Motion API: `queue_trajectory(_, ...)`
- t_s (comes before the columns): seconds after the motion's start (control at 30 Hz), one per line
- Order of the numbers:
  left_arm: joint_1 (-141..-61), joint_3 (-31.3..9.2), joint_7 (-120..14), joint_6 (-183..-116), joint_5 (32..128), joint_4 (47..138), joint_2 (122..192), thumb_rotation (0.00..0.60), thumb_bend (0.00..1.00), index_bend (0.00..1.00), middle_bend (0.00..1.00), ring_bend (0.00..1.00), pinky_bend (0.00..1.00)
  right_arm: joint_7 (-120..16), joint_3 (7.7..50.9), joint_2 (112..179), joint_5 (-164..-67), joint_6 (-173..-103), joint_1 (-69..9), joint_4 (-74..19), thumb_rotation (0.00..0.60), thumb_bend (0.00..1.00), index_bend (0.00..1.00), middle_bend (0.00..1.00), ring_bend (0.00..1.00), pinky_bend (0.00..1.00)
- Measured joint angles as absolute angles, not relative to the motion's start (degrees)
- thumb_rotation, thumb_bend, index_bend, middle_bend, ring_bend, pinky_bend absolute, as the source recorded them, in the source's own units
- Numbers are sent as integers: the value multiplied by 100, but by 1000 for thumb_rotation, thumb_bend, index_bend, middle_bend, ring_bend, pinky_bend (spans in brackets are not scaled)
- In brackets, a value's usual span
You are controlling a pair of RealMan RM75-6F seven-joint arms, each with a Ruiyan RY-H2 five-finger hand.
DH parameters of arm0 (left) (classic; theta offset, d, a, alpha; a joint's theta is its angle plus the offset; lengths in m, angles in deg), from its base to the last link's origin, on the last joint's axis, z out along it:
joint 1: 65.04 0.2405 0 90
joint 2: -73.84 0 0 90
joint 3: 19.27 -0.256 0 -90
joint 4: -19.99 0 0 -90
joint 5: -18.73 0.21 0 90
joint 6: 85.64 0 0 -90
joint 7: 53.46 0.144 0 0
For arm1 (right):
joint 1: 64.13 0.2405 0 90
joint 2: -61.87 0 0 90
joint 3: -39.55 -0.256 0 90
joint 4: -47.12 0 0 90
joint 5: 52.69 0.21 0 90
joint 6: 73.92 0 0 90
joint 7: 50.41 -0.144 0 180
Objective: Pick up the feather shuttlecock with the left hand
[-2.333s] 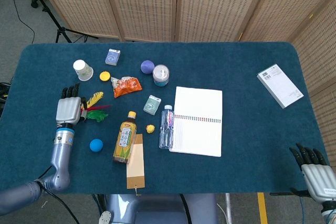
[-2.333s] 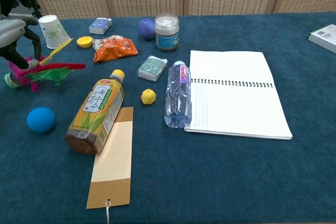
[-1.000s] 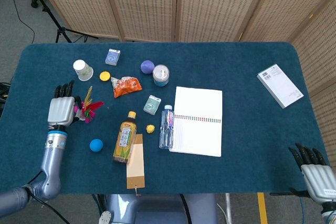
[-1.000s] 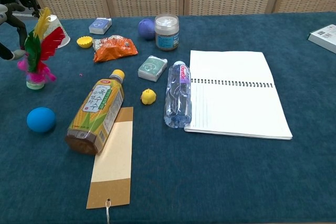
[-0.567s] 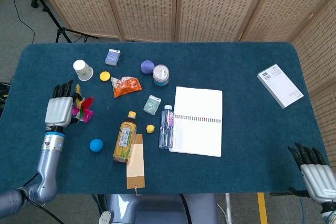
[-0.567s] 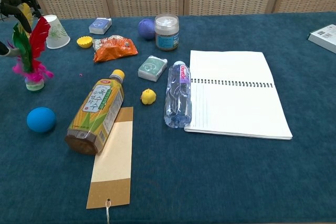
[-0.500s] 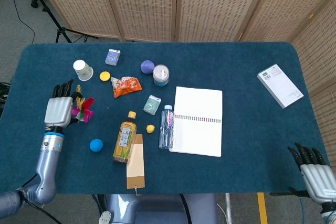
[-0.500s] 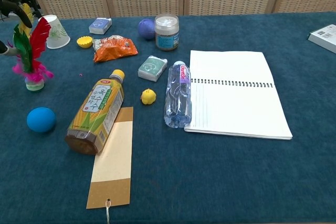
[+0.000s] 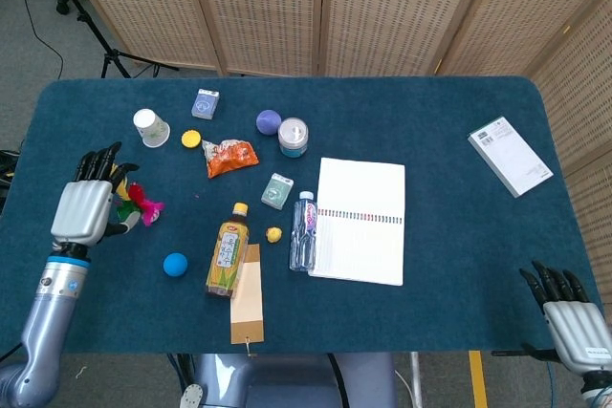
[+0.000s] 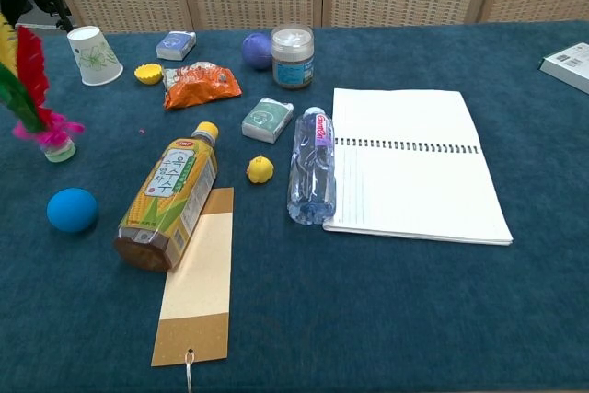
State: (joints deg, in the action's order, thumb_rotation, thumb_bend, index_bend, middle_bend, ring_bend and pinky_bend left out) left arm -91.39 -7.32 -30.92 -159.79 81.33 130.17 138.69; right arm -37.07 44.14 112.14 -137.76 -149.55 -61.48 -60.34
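feather shuttlecock [image 10: 32,98] cropped at chest view's left edge (left hand unseen)

Feather shuttlecock [image 9: 139,204] at the worktop's [image 9: 449,140] left edge, beside the left robot hand [image 9: 83,210]; ball [image 9: 175,265] in front of it, paper cup [image 9: 150,127] behind. Drink bottle [image 9: 227,249] lies left of the water bottle [image 9: 303,230], which adjoins the notebook [image 9: 361,220].

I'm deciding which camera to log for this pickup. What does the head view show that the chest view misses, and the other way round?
Only the head view shows the left hand beside the shuttlecock, the right hand low at the table's near right edge, and the folding screens down to the floor. Only the chest view shows the shuttlecock's pale base and the print on the drink bottle from close by. Both show the shuttlecock, blue ball, paper cup and notebook.
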Motion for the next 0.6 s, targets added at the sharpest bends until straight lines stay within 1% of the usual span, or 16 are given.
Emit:
queue_trajectory(0.07, -9041, -790, -3178, -16047, 8314, 13195, 13679, 600, 229, 230, 0, 0, 0, -3711, 4415, 11206, -13790, -14966, -6151, -6049, 600, 0, 0, 0, 0, 0)
queue_trajectory(0.13, -8961, -856, -3237, -16091, 8460, 13312, 13531, 600, 227, 189, 0, 0, 0, -3717, 4414, 11194, -13810, -14983, -6154, -6069, 600, 0, 0, 0, 0, 0)
queue_trajectory(0.23, -8819, -1021, -3296, -16131, 8707, 13467, 13279, 600, 225, 120, 0, 0, 0, -3735, 4410, 11174, -13825, -15007, -6161, -6089, 600, 0, 0, 0, 0, 0)
queue_trajectory(0.3, -8700, -1182, -3339, -16143, 8882, 13559, 13089, 600, 225, 101, 0, 0, 0, -3747, 4401, 11162, -13817, -15014, -6162, -6093, 600, 0, 0, 0, 0, 0)
queue_trajectory(0.47, -8387, -1591, -3506, -16187, 9368, 13632, 12809, 600, 225, 93, 0, 0, 0, -3785, 4363, 11139, -13751, -15030, -6162, -6080, 600, 0, 0, 0, 0, 0)
queue_trajectory(0.6, -8050, -1983, -3525, -16364, 9889, 13426, 12836, 600, 226, 93, 0, 0, 0, -3819, 4305, 11124, -13657, -15053, -6158, -6056, 600, 0, 0, 0, 0, 0)
